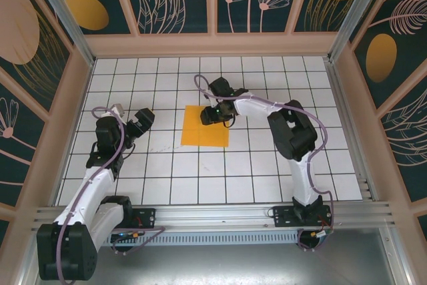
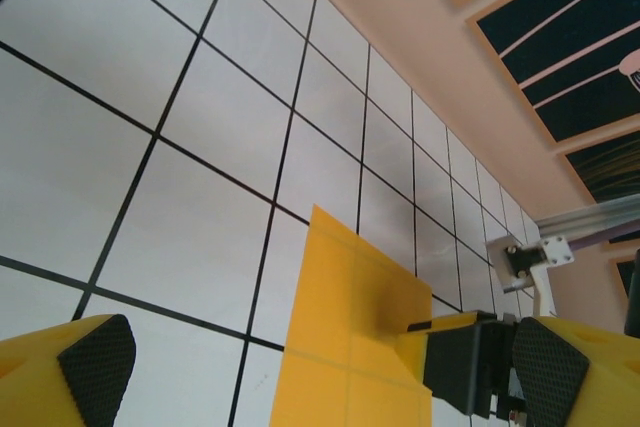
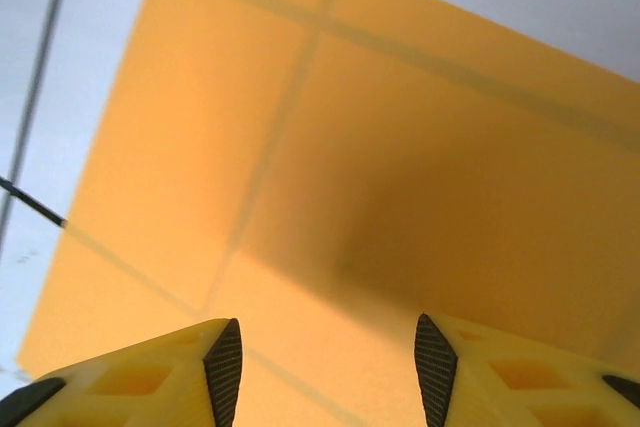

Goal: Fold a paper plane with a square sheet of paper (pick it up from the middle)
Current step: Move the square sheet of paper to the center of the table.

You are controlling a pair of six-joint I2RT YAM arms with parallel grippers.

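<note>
Bright, even light from overhead, so the white table (image 1: 200, 178) around the square sheet of paper (image 1: 205, 127) hardly shows any shadow. The right wrist close-up is soft — blurry dark patch mid-sheet, grid lines showing dimly through it. Tile lines left of the sheet go fuzzy too.

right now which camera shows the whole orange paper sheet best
Top external: the square sheet of paper lies flat with nearly its whole outline visible. Left wrist catches two corners and part of it; right wrist sees a close-up of its surface, edges cropped.
</note>
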